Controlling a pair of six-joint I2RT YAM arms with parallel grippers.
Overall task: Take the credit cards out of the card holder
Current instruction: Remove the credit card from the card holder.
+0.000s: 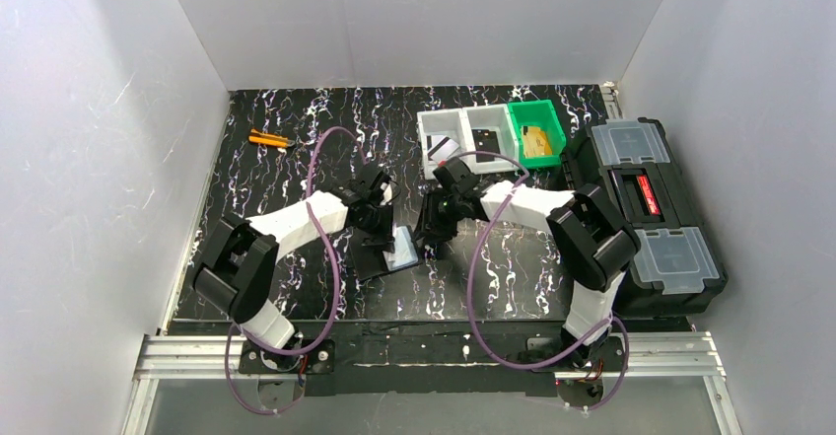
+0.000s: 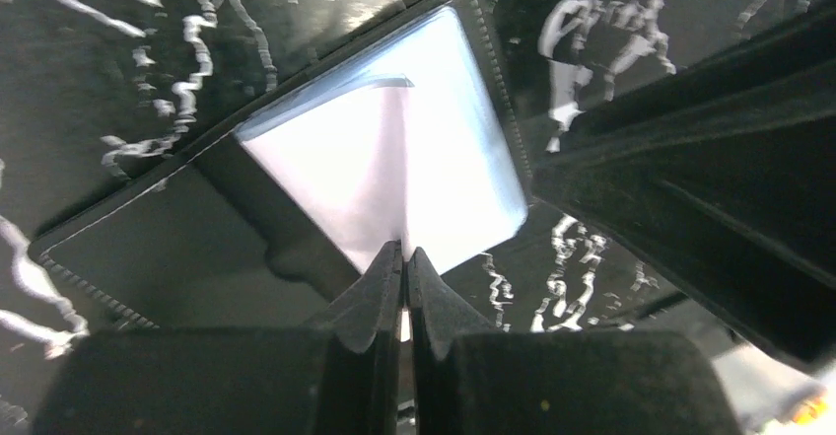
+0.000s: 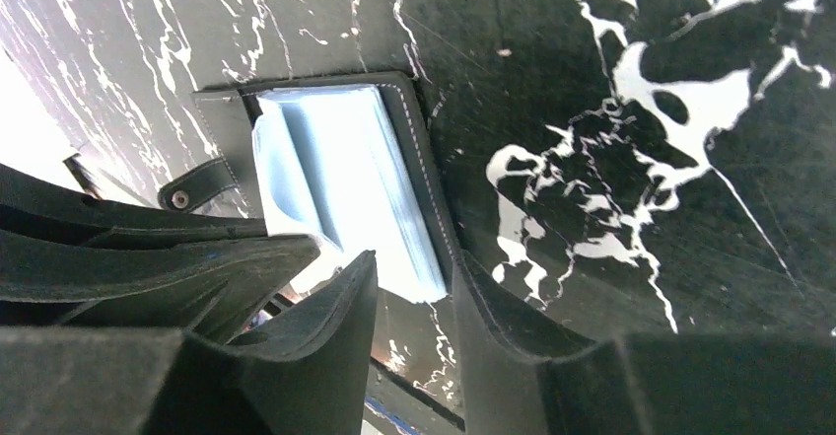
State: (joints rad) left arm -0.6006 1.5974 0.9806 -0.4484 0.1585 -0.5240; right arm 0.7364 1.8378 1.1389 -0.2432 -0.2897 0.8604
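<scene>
Left gripper (image 2: pixel 404 262) pinched shut at glossy inside of open card holder (image 2: pixel 148 257); right gripper (image 3: pixel 414 326) half open, astride holder corner, gripping nothing. We judge cards thin, stiff, slick: pinch exposed edge.

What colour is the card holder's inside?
The card holder is pale blue inside; clearest in right wrist view.

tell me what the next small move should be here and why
Probably close the right gripper on the border of the card holder. Its jaws stand apart with that stitched edge between them, while the left gripper is shut at the edge of the pale inside, on what I cannot tell. Pinning the holder should keep it from sliding when the left pulls.
</scene>
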